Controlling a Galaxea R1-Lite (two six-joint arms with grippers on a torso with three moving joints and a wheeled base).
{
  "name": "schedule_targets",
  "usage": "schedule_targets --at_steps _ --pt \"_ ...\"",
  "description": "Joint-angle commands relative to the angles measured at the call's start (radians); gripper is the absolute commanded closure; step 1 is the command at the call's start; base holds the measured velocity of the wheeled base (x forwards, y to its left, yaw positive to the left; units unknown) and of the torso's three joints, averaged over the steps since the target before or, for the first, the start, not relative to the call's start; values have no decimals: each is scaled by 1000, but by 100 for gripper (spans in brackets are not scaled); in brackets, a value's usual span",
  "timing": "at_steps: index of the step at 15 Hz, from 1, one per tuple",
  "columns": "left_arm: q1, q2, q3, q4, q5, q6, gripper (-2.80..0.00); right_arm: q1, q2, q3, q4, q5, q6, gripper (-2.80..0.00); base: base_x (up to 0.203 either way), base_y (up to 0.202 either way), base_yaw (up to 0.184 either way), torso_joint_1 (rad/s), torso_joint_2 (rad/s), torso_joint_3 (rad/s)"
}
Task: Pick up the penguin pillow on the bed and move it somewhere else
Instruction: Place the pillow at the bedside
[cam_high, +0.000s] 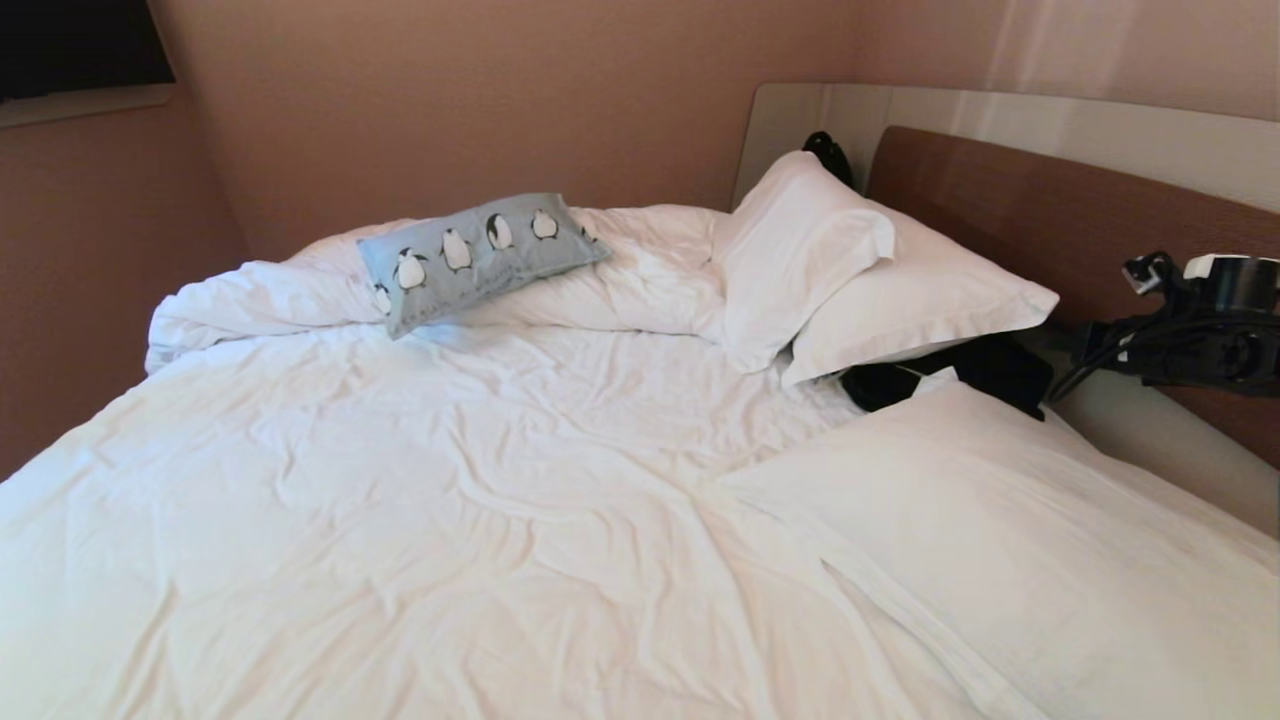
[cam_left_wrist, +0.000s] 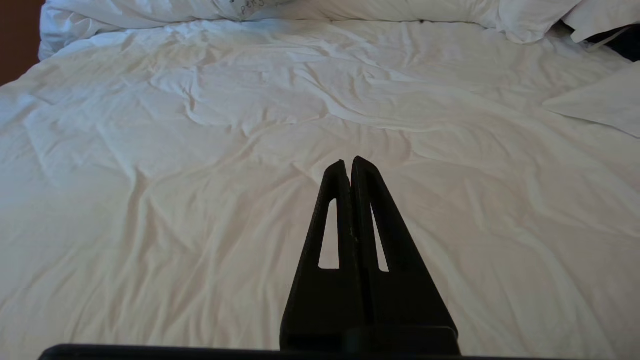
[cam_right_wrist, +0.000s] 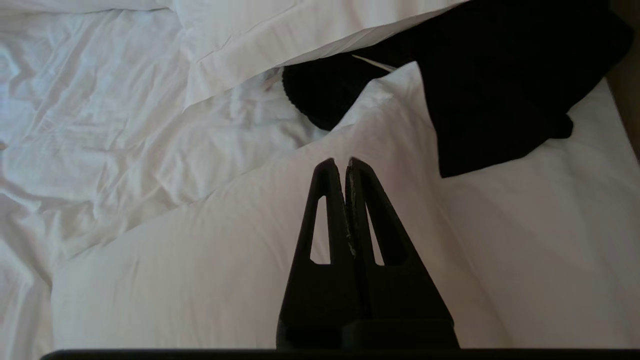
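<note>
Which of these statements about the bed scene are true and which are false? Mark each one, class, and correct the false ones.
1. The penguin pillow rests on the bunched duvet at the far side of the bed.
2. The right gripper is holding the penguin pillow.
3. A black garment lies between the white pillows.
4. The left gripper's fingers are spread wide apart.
1. True. The penguin pillow lies on the bunched duvet at the far side of the bed.
2. False. The right gripper is shut and holds nothing, above a white pillow.
3. True. The black garment lies between the white pillows.
4. False. The left gripper has its fingers pressed together, over bare sheet.
</note>
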Motion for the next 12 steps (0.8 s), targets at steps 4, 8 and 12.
schedule_targets --at_steps 4,8,12 --pt "0 1 0 -1 0 -1 0 0 1 -5 5 0 10 0 0 0 0 0 0 0" --pt "0 0 0 0 0 -1 0 2 17 4 11 -1 -8 0 0 0 0 0 0 0" --pt "0 0 1 0 0 -1 0 21 -35 68 22 0 -42 0 0 0 0 0 0 0"
